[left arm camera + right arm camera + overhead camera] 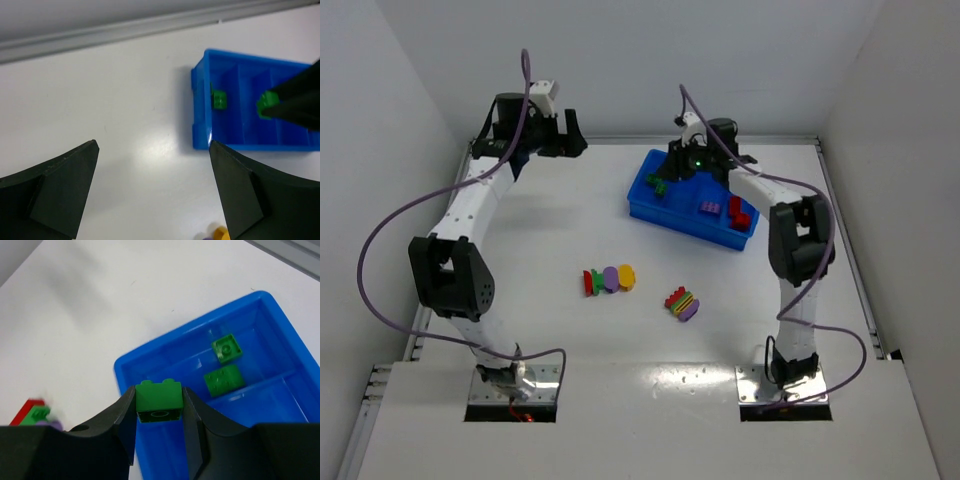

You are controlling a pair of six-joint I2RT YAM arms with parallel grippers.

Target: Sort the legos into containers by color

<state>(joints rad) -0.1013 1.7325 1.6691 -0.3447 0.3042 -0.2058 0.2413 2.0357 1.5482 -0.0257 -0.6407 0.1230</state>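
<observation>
Green lego (159, 396), clamped in right fingers (119, 427), over blue bin (185, 331) (left fingers (60, 195) spread)

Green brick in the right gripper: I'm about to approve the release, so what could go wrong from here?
The green brick in the right gripper seems to hang near the divider, so it may drop beside, not with, the two green bricks. It could also bounce off the bin's rim.

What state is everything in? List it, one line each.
Left gripper: open, empty.
Right gripper: shut on green brick, over the bin.
Green brick: held, not yet dropped.
Bin: holds two loose green bricks and red bricks.
Left stack: unsorted, on the table.
Right stack: unsorted, on the table.
</observation>
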